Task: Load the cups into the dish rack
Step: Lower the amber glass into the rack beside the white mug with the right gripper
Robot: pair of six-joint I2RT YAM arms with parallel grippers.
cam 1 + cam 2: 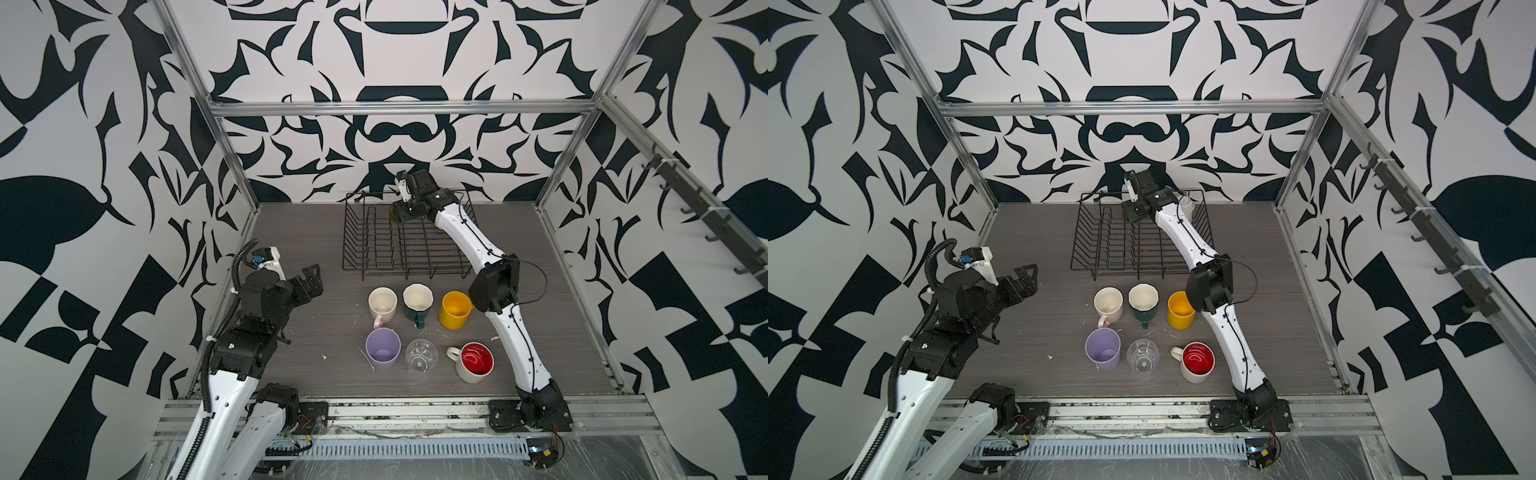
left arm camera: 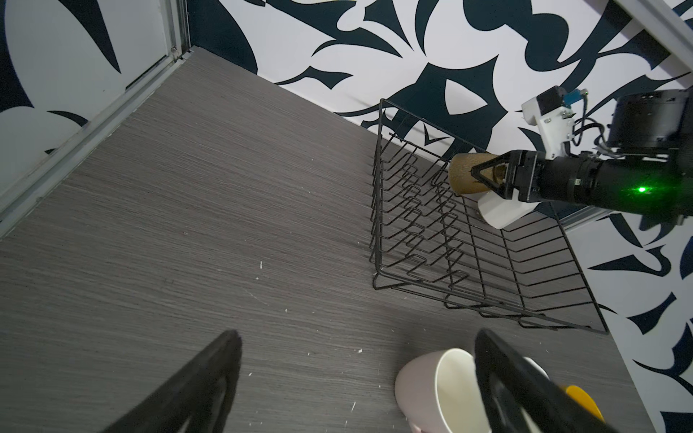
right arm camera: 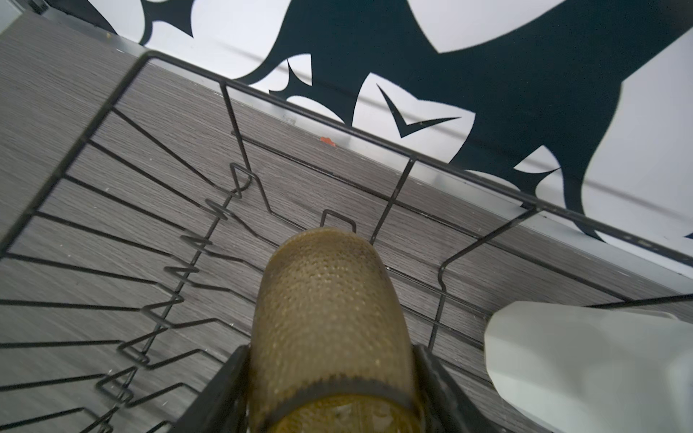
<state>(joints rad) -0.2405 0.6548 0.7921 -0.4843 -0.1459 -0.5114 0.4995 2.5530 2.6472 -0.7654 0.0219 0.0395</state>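
**Olive glass gripped over the rack, six cups on the table**

In both top views the right gripper [image 1: 400, 212] reaches over the far end of the dish rack [image 1: 353, 241], and its wrist hides nearly all of what it carries. Six cups stand upright on the table [image 1: 316, 340] in front of the rack. The pale pink mug [image 1: 382, 305], dark green mug [image 1: 418, 301] and yellow mug [image 1: 456, 309] form a row. Nearer are the lilac tumbler [image 1: 383, 349], clear glass [image 1: 421, 355] and cream red-lined mug [image 1: 476, 362]. The left gripper [image 1: 309, 282] hovers well apart, its jaws wide and empty. A sliver of the white faceted mug [image 1: 1185, 202] shows behind the right arm in a top view.

The left wrist view looks side-on. There the right gripper's jaws clamp the olive glass [image 2: 463, 176], which lies roughly level above the rack wires. The white mug sits just below it, inside the rack.

The right wrist view shows a finger [image 3: 221, 393] on each side of the glass. Its closed end points toward the back wall. I cannot tell whether the glass touches a wire.
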